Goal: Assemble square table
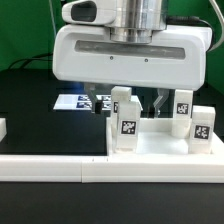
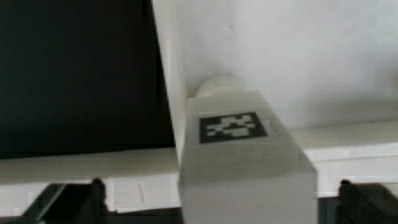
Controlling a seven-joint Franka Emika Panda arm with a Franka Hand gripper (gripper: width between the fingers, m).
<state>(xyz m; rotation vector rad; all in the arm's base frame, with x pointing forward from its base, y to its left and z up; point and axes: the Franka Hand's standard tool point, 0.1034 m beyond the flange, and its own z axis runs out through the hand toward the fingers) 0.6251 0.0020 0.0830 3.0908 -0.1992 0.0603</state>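
Note:
The white square slab (image 1: 160,146) lies flat on the black table at the exterior view's right. Several short white tagged legs stand upright on it: one at its near left corner (image 1: 127,127), one behind that (image 1: 121,97), two at the right (image 1: 183,112) (image 1: 202,128). My gripper (image 1: 128,103) hangs over the near left leg, fingers (image 1: 158,102) spread to either side. In the wrist view the leg (image 2: 235,150) stands between the wide-apart fingertips (image 2: 71,200), not touched by either. The gripper (image 2: 217,202) is open. The slab (image 2: 302,60) fills the area behind the leg.
The marker board (image 1: 72,101) lies on the black table behind the gripper. The long white border rail (image 1: 50,166) runs along the front of the table and shows in the wrist view (image 2: 89,172). A small white part (image 1: 3,128) sits at the exterior view's left edge.

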